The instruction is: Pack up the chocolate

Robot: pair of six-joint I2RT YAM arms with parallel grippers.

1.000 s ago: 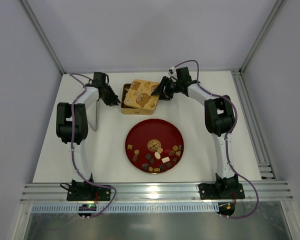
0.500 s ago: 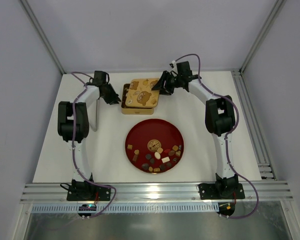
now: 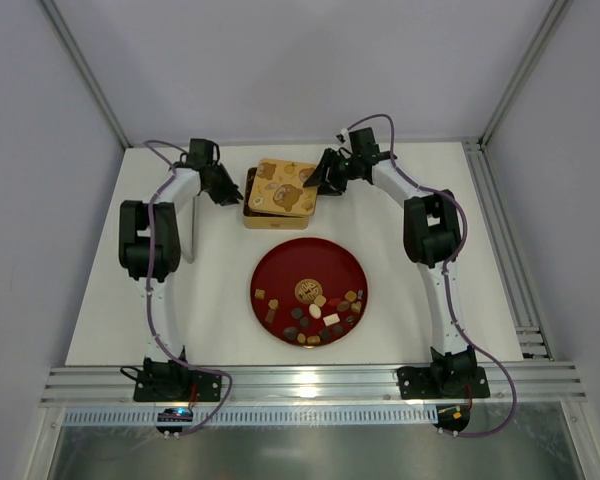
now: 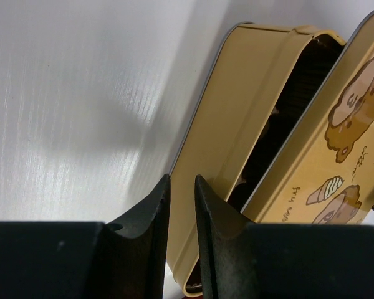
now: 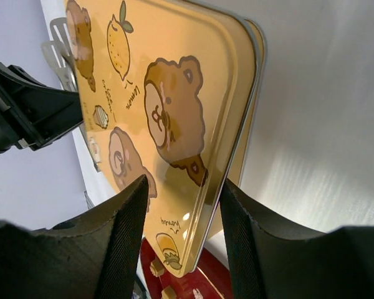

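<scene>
The chocolate (image 3: 315,310), several small brown, dark and cream pieces, lies on the near half of a round dark-red plate (image 3: 270,265). Behind the plate stands a square gold tin (image 3: 248,205). Its bear-printed lid (image 3: 283,187) sits tilted and askew on top. My right gripper (image 3: 315,186) (image 5: 184,180) is half open around the lid (image 5: 162,93) at its right edge, holding that side up. My left gripper (image 3: 232,197) (image 4: 182,180) is slightly open, with its tips against the tin's left wall (image 4: 237,112). The tin's inside is dark under the raised lid (image 4: 336,149).
A grey metal strip (image 3: 193,225) lies on the white table by the left arm. An aluminium rail (image 3: 310,385) runs along the near edge and another (image 3: 500,250) along the right side. White walls close in the back and both sides.
My right gripper has shifted slightly left and back with the lid, which now sits squarer over the tin. The left gripper has edged back a little along the tin's wall.
</scene>
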